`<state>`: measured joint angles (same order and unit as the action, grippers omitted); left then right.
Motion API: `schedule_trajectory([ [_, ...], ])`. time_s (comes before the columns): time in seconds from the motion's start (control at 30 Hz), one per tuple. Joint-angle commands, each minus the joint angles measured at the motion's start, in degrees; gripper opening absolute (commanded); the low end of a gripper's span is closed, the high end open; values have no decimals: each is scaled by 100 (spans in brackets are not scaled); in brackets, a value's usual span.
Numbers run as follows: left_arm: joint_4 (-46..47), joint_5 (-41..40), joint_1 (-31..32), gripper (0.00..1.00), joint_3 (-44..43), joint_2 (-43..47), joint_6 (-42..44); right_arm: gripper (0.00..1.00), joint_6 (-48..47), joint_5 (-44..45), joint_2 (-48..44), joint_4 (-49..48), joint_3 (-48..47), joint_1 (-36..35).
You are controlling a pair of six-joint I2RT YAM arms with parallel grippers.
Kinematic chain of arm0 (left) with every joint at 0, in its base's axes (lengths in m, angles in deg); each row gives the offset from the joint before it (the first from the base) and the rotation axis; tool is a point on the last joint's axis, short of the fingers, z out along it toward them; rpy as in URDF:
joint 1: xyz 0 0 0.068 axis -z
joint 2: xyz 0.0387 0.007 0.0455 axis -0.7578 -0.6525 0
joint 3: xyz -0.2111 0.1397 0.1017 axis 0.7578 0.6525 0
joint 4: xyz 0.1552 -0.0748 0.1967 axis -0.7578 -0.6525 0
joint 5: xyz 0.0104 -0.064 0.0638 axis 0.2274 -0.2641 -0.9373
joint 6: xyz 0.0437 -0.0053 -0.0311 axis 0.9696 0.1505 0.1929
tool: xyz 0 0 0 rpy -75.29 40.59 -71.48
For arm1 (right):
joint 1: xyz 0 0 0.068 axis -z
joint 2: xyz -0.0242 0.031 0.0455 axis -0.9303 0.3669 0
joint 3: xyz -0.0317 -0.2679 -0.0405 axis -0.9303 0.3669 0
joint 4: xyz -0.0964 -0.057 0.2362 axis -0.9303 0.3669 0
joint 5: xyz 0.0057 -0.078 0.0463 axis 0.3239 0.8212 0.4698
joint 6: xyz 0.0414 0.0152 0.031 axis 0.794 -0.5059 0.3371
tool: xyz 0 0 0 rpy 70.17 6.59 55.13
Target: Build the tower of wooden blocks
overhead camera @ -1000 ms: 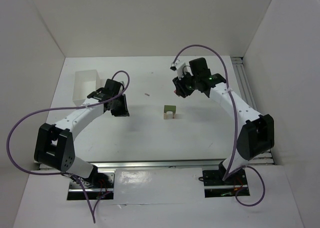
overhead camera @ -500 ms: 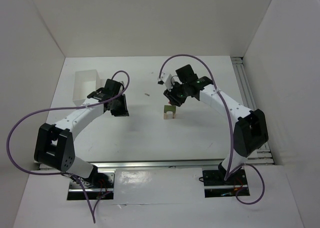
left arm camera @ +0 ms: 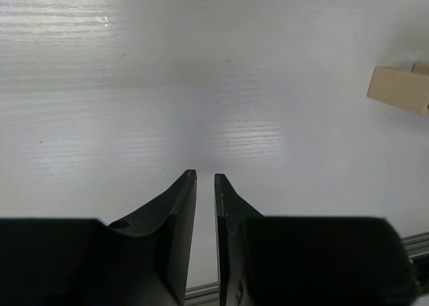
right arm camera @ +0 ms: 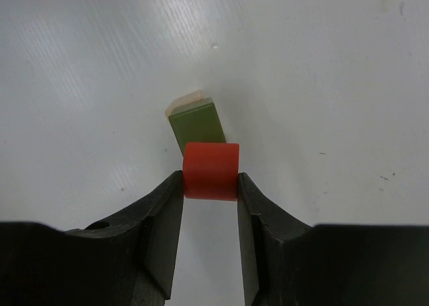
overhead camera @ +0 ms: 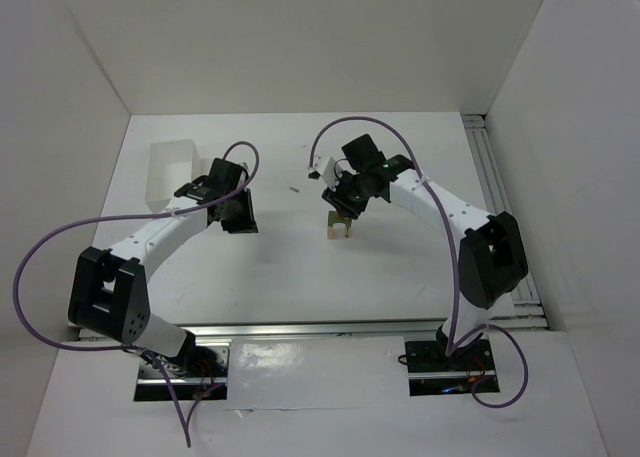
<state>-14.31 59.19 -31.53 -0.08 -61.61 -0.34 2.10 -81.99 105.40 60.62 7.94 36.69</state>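
gripping red block (right arm camera: 210,169) in right gripper (right arm camera: 210,180), fingers closed to block width, flat on its two sides. just beyond the fingertips in right wrist view: green block (right arm camera: 198,124) lying on two tan blocks (right arm camera: 182,105), i.e. tower (overhead camera: 339,225) so far, about mid table (overhead camera: 400,267). holding red at near end of green, overlapping its near edge in view; touching or apart, can't tell. long axis of green pointing away from fingers, angled slightly left. judged next: push forward and a touch left to centre red over green, then lower and let go. risk: tipping the narrow stack if off-centre. left gripper (left arm camera: 205,180) almost closed, thin slit only, nothing held, parked well left of tower, with just the tan block edges at far right of left wrist view. right arm nearer by far, so placing from the right.
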Motion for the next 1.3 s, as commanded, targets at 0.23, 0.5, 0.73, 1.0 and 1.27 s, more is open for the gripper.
schedule_trajectory([
  [0.23,20,-85,-33,30,-33,-2,39,32,-235,-94,125,336,-316,-143],
  [0.5,20,-85,-33,30,-33,-55,39,32,-235,-94,177,283,-316,-143],
  [0.73,-33,-138,-33,30,-33,-55,39,32,-235,-94,292,283,-474,-143],
  [1.0,-33,-138,-33,30,-33,-55,39,32,-288,-94,344,283,-527,-143],
  [1.27,-33,-138,-33,30,-33,-55,39,32,-288,-42,344,283,-527,-143],
])
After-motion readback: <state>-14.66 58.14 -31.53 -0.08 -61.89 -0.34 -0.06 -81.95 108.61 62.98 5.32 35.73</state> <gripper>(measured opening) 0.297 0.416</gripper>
